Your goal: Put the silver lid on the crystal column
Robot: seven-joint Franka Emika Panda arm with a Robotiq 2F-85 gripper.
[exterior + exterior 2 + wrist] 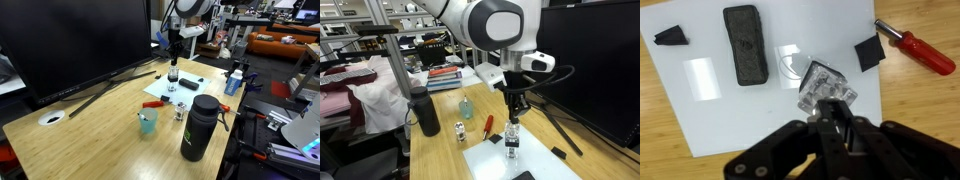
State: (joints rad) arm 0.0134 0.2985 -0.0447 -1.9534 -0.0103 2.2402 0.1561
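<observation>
1. The crystal column (826,88) stands upright on the white sheet (730,120), directly beneath my claw (832,116);
2. My claw is closed on it; whether the silver lid sits between its tips I cannot tell;
3. Coming down off-centre could topple the column toward the black block (747,42) or the screwdriver (915,47); glass slides easily.
</observation>
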